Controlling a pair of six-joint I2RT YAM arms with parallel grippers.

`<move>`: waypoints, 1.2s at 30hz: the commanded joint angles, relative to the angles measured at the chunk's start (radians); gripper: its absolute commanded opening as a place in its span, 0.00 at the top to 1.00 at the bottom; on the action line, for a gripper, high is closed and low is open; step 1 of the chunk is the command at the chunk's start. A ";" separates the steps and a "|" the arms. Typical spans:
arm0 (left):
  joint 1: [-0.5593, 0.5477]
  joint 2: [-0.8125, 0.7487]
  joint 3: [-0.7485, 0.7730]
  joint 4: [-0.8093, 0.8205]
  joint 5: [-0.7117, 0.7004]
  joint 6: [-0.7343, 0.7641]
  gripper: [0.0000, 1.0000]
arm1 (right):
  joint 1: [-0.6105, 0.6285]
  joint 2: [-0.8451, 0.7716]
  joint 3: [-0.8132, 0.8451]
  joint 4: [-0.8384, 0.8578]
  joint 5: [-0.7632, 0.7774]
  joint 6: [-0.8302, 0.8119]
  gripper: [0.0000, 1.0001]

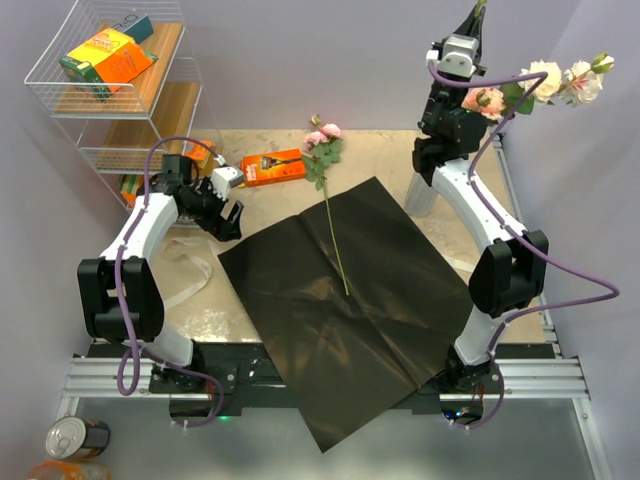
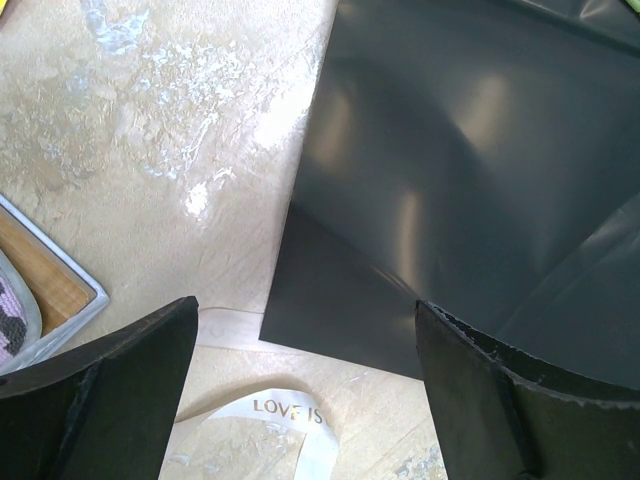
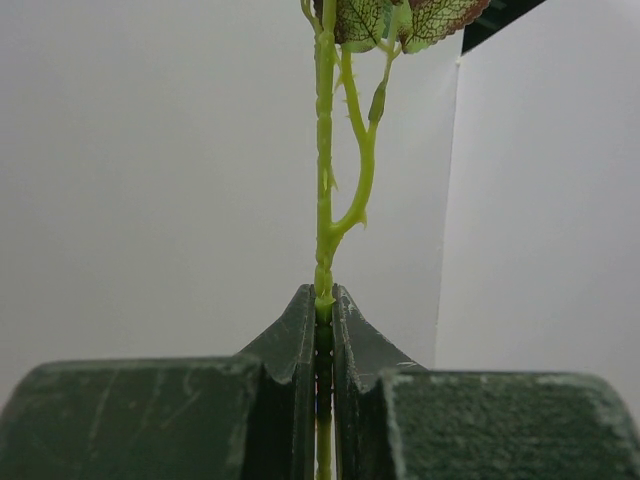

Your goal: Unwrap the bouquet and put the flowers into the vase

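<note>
Tabletop (image 1: 400, 150): 1 wrap (image 1: 345, 300), 1 stem (image 1: 336, 235)

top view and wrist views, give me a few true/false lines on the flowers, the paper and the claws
1. The right claw is shut on a green flower stem. True.
2. The left claw grips the ribbon. False: it is open and empty, and the ribbon lies on the table below it.
3. The black paper is rolled into a cone. False: it lies spread open on the table.
4. A pink flower lies with its stem on the paper and its blooms past the far edge. True.
5. The orange box sits on the paper. False: it lies on bare table beyond the paper's far edge.
</note>
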 commanded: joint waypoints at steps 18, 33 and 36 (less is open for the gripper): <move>0.012 -0.015 0.009 0.002 0.006 0.026 0.07 | 0.160 -0.004 -0.246 0.276 0.368 -0.125 0.94; 0.012 -0.064 0.033 -0.042 0.012 0.023 0.07 | 0.163 -0.175 -0.323 -0.436 0.644 0.250 0.34; 0.012 -0.079 0.043 -0.058 0.014 0.022 0.07 | 0.166 -0.209 -0.317 -0.735 0.628 0.454 0.29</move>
